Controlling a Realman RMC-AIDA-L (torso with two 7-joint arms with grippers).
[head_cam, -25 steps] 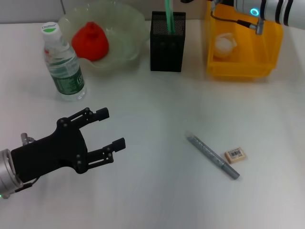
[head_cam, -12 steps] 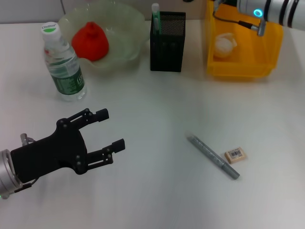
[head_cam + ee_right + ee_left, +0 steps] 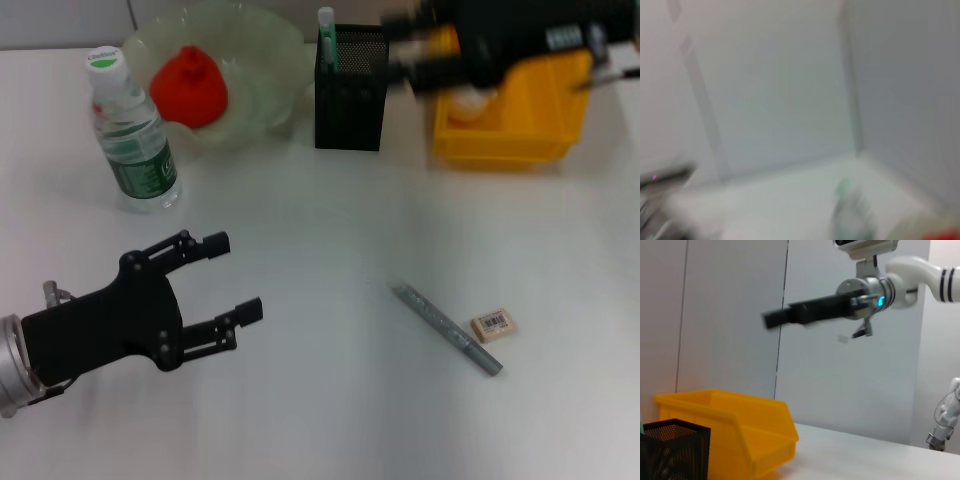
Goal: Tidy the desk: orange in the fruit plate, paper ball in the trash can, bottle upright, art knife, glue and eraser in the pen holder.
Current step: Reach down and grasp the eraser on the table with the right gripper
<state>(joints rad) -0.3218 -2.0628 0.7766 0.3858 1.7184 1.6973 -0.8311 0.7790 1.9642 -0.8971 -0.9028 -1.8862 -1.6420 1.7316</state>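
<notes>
Head view: art knife (image 3: 446,328) diagonal.

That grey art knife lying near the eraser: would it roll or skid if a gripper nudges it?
The art knife looks slim and rounded, lying flat on the smooth table, so it probably rolls sideways or skids. It seems light; the eraser close alongside might get bumped.

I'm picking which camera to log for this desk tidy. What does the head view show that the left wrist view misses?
Only the head view shows the bottle, the orange in the fruit plate, the art knife, the eraser and the open left gripper. Only the left wrist view shows the right arm side-on against the wall. Both show the pen holder, the yellow bin and the right gripper.
</notes>
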